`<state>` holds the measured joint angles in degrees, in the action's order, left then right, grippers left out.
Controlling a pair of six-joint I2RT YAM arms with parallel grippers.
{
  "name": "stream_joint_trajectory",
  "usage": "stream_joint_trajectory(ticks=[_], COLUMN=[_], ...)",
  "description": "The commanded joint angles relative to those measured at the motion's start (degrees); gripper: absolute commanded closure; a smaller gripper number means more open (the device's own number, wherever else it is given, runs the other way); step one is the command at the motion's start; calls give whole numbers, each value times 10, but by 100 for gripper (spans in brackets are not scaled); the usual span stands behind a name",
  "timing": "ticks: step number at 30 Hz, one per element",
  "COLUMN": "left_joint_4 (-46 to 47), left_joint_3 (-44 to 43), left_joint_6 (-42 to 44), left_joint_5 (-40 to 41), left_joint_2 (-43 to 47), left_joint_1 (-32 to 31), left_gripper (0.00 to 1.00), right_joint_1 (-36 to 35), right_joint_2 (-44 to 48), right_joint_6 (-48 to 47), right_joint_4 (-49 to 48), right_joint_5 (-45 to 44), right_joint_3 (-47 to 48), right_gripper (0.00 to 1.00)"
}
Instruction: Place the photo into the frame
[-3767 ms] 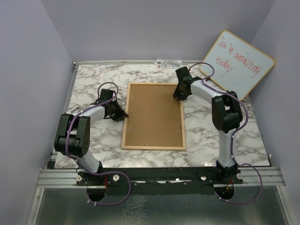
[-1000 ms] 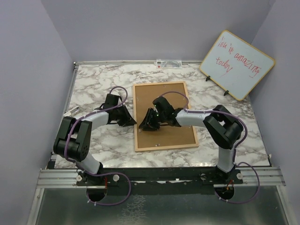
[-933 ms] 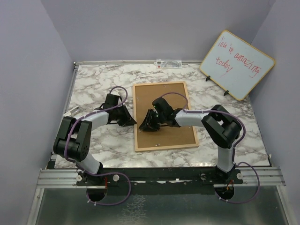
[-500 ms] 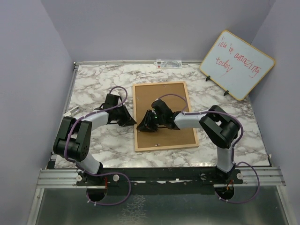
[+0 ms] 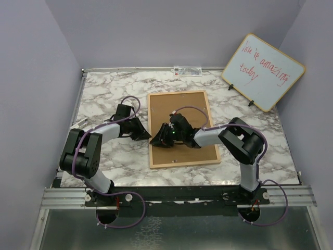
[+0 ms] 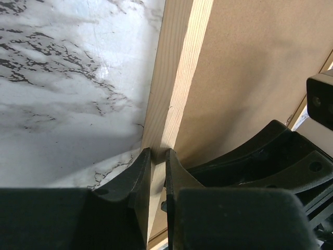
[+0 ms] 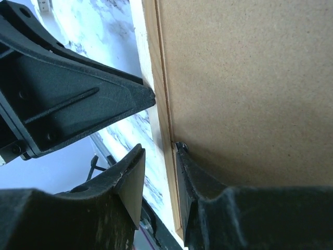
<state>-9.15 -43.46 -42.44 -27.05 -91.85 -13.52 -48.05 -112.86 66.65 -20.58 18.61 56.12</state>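
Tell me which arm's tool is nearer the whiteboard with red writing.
Right. The right tool is over the frame's left rail; the left tool pinches that rail from outside, farther from the whiteboard.

My table (image 5: pixel 104 94) has a white and grey marble top. The frame (image 5: pixel 182 163) lies flat on it near the middle, brown back up and turned a little crooked. The whiteboard (image 5: pixel 263 70) with red writing stands on the far right corner, leaning back. A small white strip (image 5: pixel 187 69) sits at the far edge.
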Motion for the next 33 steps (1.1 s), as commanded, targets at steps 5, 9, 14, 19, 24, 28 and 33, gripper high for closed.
stream_joint_trajectory(ticks=[5, 9, 14, 19, 24, 28, 33], left_joint_4=[-43, -55, -81, -78, -73, -74, -79], left_joint_3=[0, -20, -73, -126, -191, -216, -221], left_joint_6=[-8, 5, 42, 55, 53, 52, 52], left_joint_5=[-9, 18, 55, 66, 70, 75, 83], left_joint_2=[-36, -24, -37, -80, -139, -171, -186], left_joint_1=[-13, -13, -8, -1, 3, 4, 4], left_gripper=[100, 89, 66, 57, 58, 63, 75], right_joint_1=[-11, -3, 47, 113, 151, 156, 156], right_joint_2=[26, 100, 132, 58, -50, -148, -228], right_joint_6=[-48, -67, -102, -155, -215, -266, -295], right_joint_4=[-144, -114, 7, 105, 173, 232, 252], right_joint_5=[-16, -72, -105, -61, -27, 5, 28], right_joint_3=[-65, -93, -35, 93, 252, 380, 473], right_gripper=[61, 59, 58, 57, 57, 58, 61])
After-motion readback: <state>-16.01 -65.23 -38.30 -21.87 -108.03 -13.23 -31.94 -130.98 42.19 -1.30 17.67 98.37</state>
